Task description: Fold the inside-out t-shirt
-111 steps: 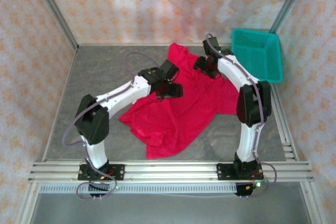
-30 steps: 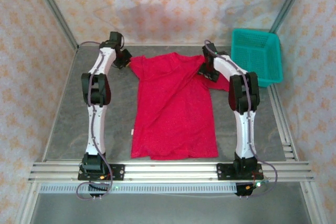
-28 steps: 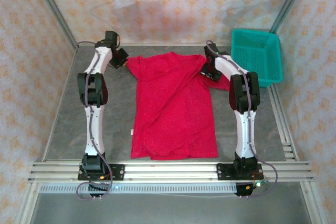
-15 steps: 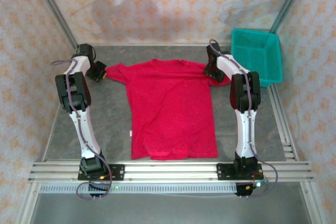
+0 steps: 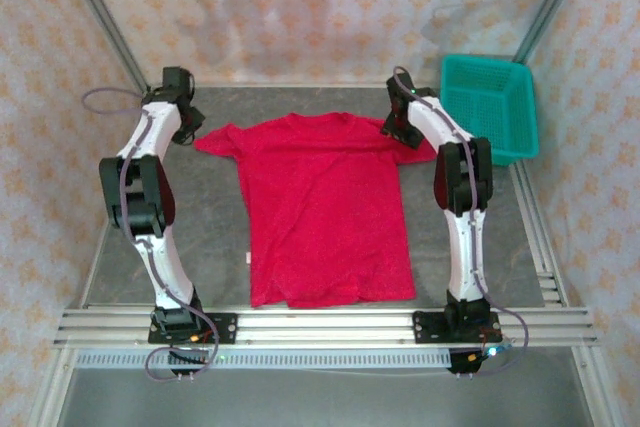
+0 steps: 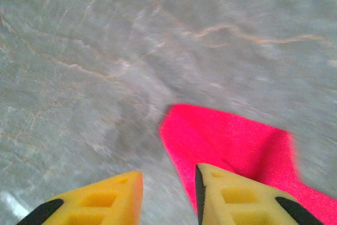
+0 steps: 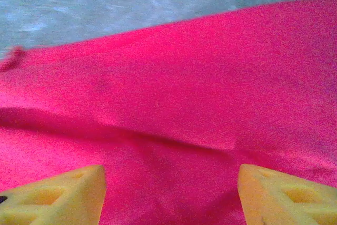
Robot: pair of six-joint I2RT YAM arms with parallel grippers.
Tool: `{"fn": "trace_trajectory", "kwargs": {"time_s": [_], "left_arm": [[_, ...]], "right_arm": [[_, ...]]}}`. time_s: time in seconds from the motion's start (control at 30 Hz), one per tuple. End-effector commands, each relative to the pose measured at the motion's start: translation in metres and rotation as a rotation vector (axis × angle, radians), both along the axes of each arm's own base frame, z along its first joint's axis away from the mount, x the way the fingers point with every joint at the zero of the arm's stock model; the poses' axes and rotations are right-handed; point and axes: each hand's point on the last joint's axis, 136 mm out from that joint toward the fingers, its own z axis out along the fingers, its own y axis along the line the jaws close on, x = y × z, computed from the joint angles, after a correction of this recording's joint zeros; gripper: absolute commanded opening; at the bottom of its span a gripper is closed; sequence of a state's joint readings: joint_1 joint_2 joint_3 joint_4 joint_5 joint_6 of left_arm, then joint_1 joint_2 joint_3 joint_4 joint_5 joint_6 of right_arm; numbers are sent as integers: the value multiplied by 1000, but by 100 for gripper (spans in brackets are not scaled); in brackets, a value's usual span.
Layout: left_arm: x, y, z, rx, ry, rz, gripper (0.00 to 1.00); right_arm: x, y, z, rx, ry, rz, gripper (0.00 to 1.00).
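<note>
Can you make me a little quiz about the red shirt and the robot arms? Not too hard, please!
1. True or false: the crimson-red cloth t-shirt lies spread out flat on the grey table.
2. Pick one: where is the teal plastic mesh basket?
A) at the far right of the table
B) on top of the t-shirt
C) at the near left corner
3. Fill in the missing word: the left gripper has its yellow fingers ____, with bare table showing between them.

Key: 1 true; 2 A; 3 open.
</note>
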State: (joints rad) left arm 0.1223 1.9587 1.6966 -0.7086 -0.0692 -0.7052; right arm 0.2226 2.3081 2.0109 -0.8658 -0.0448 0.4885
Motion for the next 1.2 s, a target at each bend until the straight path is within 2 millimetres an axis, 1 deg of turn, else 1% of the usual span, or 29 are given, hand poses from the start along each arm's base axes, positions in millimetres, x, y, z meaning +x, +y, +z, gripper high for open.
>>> {"fn": "trace_trajectory", "kwargs": {"time_s": [0.0,0.03,0.07,0.13,0.17,0.2,0.23,0.27,0.3,0.37,0.43,0.5,0.67,0.73,0.83,0.93,1.0,1.03,1.07,1.1,1.17], "left_arm": [[2,-30,11,44,-21,-87,36],[4,-47,8,-13,-28,-130,36],[7,-68,1,-85,-29,-180,36],[10,-117,-17,-225,-31,-294,37],[12,-144,-26,-290,-30,-353,37],[13,-167,-34,-333,-19,-402,37],[12,-185,-42,-350,-1,-440,37],[13,-202,-49,-360,19,-482,37],[15,-215,-56,-357,42,-512,37],[17,-228,-70,-359,89,-540,37],[24,-230,-86,-370,118,-543,37],[30,-226,-104,-363,169,-534,37],[47,-215,-147,-380,240,-486,35],[56,-209,-157,-389,242,-460,35],[83,-197,-160,-412,196,-420,35],[116,-186,-151,-454,112,-393,36],[137,-180,-131,-485,31,-396,38],[143,-179,-117,-491,-1,-404,39],[148,-175,-97,-483,-39,-417,42],[149,-173,-75,-462,-66,-434,44],[138,-170,-41,-411,-76,-463,46]], "right_arm": [[-2,13,40,16,-41,54,68],[-2,17,41,33,-40,62,68],[-2,24,42,59,-37,74,68],[-3,38,42,118,-38,97,68],[-4,48,42,156,-41,115,68],[-4,57,41,189,-40,130,68],[-5,63,39,214,-34,140,68],[-4,66,36,231,-27,142,68],[-4,69,32,244,-18,140,68],[-6,69,24,246,-1,135,68],[-6,70,16,251,10,133,68],[-4,68,4,257,21,118,68],[12,69,-29,320,40,63,68],[20,72,-40,344,38,47,68],[39,75,-55,373,14,27,68],[68,76,-59,426,-41,5,68],[94,73,-48,462,-102,-1,68],[105,70,-35,482,-136,-3,68],[113,69,-22,500,-163,6,68],[118,66,-2,505,-198,18,68],[116,64,33,485,-240,55,68]]}}
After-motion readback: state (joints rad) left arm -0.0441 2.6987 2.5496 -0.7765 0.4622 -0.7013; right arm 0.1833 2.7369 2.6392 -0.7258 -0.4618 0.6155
